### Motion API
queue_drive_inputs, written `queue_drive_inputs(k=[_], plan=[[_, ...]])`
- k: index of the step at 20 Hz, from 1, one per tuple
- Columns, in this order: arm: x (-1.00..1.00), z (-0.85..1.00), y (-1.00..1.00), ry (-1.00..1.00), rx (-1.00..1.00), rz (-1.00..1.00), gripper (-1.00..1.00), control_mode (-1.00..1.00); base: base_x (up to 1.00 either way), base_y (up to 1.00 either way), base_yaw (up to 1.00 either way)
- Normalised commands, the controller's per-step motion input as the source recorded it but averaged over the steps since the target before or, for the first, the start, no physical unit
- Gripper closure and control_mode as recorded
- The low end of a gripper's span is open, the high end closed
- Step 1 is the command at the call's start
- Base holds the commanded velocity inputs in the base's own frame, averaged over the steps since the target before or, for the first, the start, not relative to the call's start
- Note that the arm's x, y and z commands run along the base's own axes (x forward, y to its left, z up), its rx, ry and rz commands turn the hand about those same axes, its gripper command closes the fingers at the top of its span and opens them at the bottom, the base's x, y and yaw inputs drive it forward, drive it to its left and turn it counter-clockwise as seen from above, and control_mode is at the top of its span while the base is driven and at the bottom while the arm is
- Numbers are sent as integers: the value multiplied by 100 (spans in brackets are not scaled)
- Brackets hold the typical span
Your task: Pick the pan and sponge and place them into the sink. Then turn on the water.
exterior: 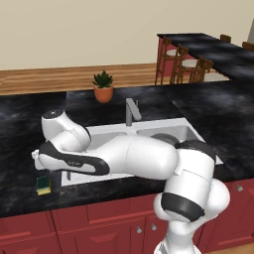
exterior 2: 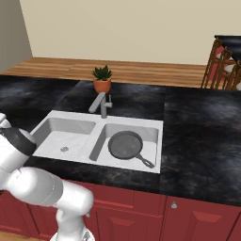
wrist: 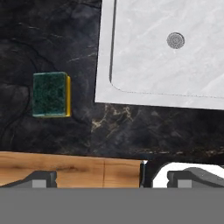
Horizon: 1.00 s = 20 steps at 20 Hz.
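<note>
Hand (wrist: 111, 179), fingers spread wide and empty, looks down on the sponge (wrist: 51, 94) at the hand view's left; centring over the block before descending seems advisable. Worktop (wrist: 52, 39): black, veined, glossy stone. Sink (exterior 2: 70, 141): white marbled double basin. Pan (exterior 2: 125, 144): round, dark, flat-bottomed, already in the right basin. Sponge: small rectangle, coarse green over yellow.

No readable text, labels, brands, numbers or signs anywhere, near the gripper or farther off, in any of the three views.
</note>
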Motion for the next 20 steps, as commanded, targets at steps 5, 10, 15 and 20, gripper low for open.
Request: queue_drive_inputs(k=[5, 10, 15, 20], plan=[[0, -8, 33, 5, 0, 0, -100, -100, 0, 0, 0], [0, -9, 24, 2, 0, 0, -100, -100, 0, 0, 0], [5, -11, 19, 1, 0, 1, -100, -100, 0, 0, 0], [8, -13, 9, -1, 0, 3, -100, -100, 0, 0, 0]])
